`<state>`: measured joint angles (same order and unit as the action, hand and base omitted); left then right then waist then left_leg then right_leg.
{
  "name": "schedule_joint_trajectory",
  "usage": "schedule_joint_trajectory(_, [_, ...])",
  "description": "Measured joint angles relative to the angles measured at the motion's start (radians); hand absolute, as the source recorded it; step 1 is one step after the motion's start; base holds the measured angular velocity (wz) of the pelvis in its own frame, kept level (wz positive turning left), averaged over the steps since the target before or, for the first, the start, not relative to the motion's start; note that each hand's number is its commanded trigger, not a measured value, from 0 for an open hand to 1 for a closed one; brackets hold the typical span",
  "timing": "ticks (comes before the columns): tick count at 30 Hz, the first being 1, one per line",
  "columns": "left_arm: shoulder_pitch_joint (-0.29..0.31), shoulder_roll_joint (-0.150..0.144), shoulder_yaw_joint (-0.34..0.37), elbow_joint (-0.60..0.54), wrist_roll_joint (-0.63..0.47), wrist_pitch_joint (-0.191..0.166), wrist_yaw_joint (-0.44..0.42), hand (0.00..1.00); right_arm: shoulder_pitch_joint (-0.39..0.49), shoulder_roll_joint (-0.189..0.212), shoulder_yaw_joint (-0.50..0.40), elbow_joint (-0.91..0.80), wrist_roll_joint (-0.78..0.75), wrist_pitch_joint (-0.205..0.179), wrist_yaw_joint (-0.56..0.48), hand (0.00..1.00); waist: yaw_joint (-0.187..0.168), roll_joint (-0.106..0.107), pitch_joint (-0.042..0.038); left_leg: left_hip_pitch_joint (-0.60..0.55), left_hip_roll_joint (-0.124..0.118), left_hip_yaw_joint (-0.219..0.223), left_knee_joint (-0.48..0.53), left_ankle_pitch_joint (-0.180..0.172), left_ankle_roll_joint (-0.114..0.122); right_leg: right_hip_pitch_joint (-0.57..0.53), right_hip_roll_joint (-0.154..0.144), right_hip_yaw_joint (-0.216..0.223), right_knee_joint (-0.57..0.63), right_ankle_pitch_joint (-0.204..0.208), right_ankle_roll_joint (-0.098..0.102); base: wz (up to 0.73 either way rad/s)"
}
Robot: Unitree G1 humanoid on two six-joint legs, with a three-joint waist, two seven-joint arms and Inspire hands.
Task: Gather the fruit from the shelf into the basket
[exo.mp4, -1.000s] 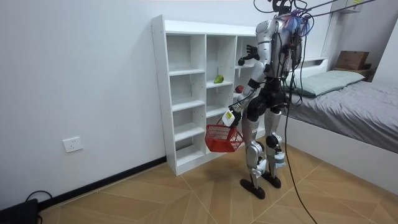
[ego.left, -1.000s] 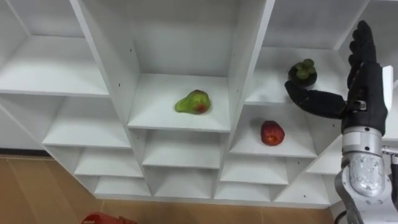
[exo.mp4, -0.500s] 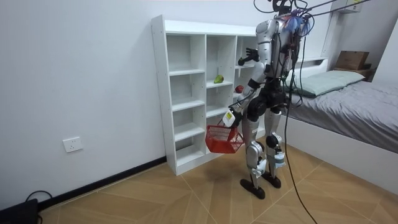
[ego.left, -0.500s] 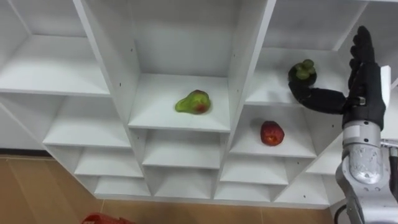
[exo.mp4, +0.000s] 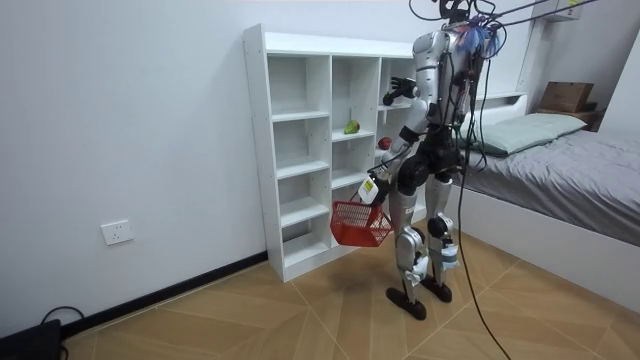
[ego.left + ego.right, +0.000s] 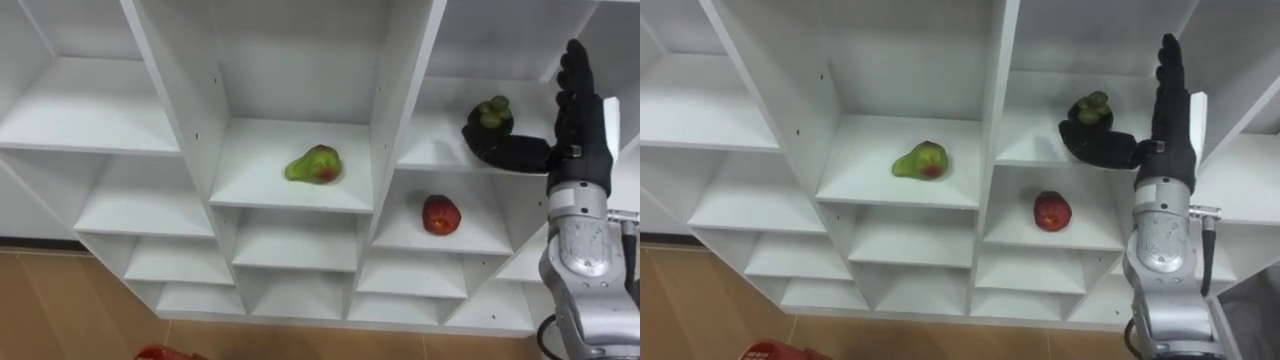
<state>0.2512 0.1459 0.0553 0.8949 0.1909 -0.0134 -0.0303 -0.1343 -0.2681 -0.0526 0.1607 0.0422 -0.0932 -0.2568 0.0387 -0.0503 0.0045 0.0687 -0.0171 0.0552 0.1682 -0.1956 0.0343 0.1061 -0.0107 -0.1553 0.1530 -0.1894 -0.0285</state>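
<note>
– White closet (image 6: pixel 397 110), three fruits on its shelves. Where's our right hand (image 6: pixel 578 135)?
– At the closet's upper right compartment, fingers straight, thumb stretched to the dark fruit (image 6: pixel 489 113), gripping nothing. We're lining up a grasp, we'd say.
– The others?
– Pear (image 6: pixel 313 165) in the closet's middle compartment, red apple (image 6: pixel 439 214) under the dark fruit. Our left hand (image 5: pixel 372 188) is closed on the red basket (image 5: pixel 360 224), low before the closet for the catch. Wooden floor (image 5: pixel 300 320), bed (image 5: pixel 560 160) beyond.
</note>
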Motion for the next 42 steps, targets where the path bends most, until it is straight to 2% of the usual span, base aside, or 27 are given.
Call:
schedule_joint_trajectory(4, [0.000, 0.002, 0.000, -0.007, 0.000, 0.010, -0.001, 1.00, -0.023, -0.010, 0.002, 0.023, 0.003, 0.001, 0.033, 0.00, 0.005, -0.005, 0.0005, -0.001, 0.001, -0.003, 0.000, 0.001, -0.001, 0.001, -0.002, -0.009, 0.000, 0.000, 0.000, 0.02])
schedule_joint_trajectory(7, [-0.002, 0.002, 0.000, -0.011, -0.001, 0.013, -0.004, 1.00, -0.060, -0.010, 0.002, 0.087, 0.006, 0.014, 0.053, 0.00, 0.005, -0.007, 0.0013, -0.003, 0.001, -0.003, 0.002, 0.001, -0.001, 0.000, -0.003, -0.013, 0.000, 0.000, 0.000, 0.00])
schedule_joint_trajectory(11, [-0.007, 0.003, 0.000, -0.011, -0.001, 0.013, -0.010, 1.00, -0.065, -0.010, 0.002, 0.104, 0.006, 0.031, 0.072, 0.00, 0.017, -0.008, 0.0021, -0.005, 0.001, -0.004, 0.001, 0.001, -0.001, -0.002, -0.003, -0.016, 0.000, 0.000, 0.000, 0.00])
schedule_joint_trajectory(19, [-0.009, 0.003, 0.000, -0.012, -0.002, 0.014, -0.015, 1.00, -0.070, -0.010, 0.002, 0.120, 0.005, 0.031, 0.086, 0.00, 0.022, -0.009, 0.0029, -0.005, 0.001, -0.002, -0.001, 0.001, -0.001, -0.001, -0.004, -0.023, -0.001, 0.000, 0.000, 0.00])
schedule_joint_trajectory(25, [-0.011, 0.004, 0.000, -0.011, -0.003, 0.014, -0.013, 1.00, -0.117, -0.013, 0.002, 0.226, 0.025, 0.031, 0.086, 0.00, 0.022, -0.012, 0.0039, -0.005, 0.001, -0.003, 0.000, 0.002, -0.001, -0.001, -0.004, -0.024, -0.001, 0.000, 0.000, 0.00])
schedule_joint_trajectory(31, [-0.010, 0.002, 0.000, -0.008, -0.003, 0.014, 0.000, 1.00, -0.117, -0.014, 0.002, 0.243, 0.032, 0.030, 0.084, 0.00, 0.020, -0.012, 0.0035, -0.004, 0.001, -0.003, 0.001, 0.002, -0.001, 0.002, -0.004, -0.026, -0.001, 0.000, 0.000, 0.00])
schedule_joint_trajectory(37, [-0.008, 0.003, 0.000, -0.008, -0.005, 0.014, 0.006, 1.00, -0.117, -0.018, 0.002, 0.265, 0.032, 0.026, 0.085, 0.00, 0.017, -0.017, 0.0016, -0.004, 0.001, -0.005, 0.003, 0.002, -0.001, 0.008, -0.005, -0.036, -0.001, 0.000, 0.000, 0.03])
schedule_joint_trajectory(42, [-0.009, 0.005, -0.001, -0.008, -0.013, 0.014, 0.006, 1.00, -0.120, -0.024, 0.003, 0.319, 0.027, 0.001, 0.091, 0.00, 0.018, -0.026, -0.0034, -0.004, 0.000, -0.014, 0.009, 0.002, -0.001, 0.015, -0.006, -0.038, -0.001, 0.000, 0.000, 0.03])
